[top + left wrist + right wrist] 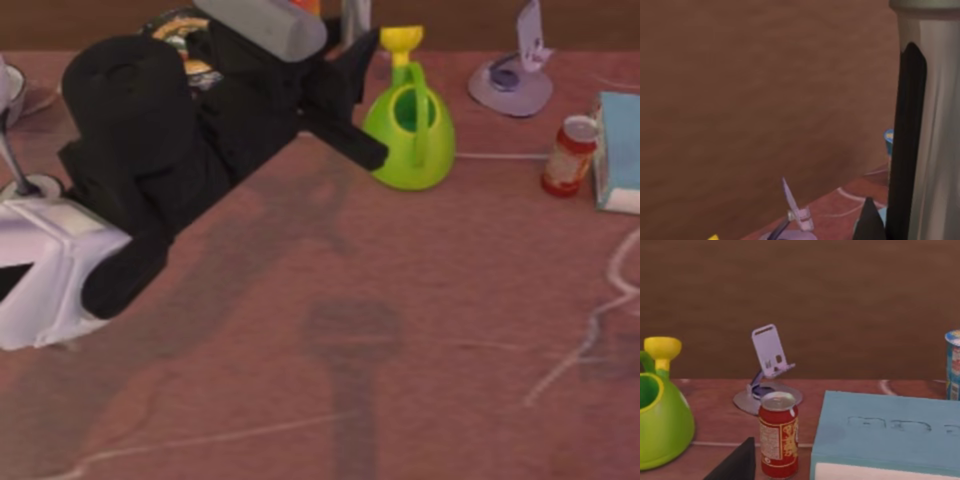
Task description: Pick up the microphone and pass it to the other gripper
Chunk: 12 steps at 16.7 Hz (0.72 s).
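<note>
My left gripper [332,98] hangs above the back left of the table, pointing toward the right. It is shut on the microphone [345,140], whose grey handle juts out, one black fingertip just short of the green watering can [410,125]. The mesh head is hidden by the gripper. In the left wrist view the handle [907,140] rises beside a black fingertip [870,220]. My right gripper [740,464] is outside the top view. It shows only as a black wedge at the edge of the right wrist view, in front of the red can [779,435].
Along the back right stand a lilac phone stand [512,80], the red can [570,155] and a blue box [620,150]. A noodle cup [954,365] sits beyond the box. The grey handle [940,125] fills the right side of the left wrist view.
</note>
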{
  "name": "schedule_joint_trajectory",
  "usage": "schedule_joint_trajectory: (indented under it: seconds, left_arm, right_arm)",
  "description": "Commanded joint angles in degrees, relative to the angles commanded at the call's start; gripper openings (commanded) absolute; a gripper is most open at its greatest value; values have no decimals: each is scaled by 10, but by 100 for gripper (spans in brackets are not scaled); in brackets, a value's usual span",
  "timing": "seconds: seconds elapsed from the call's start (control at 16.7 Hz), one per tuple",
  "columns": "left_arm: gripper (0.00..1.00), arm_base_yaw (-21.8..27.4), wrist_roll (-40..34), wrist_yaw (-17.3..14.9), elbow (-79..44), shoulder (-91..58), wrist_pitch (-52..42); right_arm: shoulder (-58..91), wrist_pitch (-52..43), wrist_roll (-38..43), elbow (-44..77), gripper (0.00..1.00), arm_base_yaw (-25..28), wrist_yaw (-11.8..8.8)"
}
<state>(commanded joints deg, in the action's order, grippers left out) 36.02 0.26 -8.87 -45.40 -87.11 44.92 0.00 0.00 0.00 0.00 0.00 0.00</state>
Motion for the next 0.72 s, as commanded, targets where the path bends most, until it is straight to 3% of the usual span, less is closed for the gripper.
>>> schedule_joint_trajectory:
  seconds: [0.42,0.72]
  left_arm:
    - [0,2,0,1,2,2,-1]
    - [0,2,0,1,2,2,-1]
  right_arm:
    - [7,2,0,6,100,6,0]
    - [131,35,1,92,100,88,1]
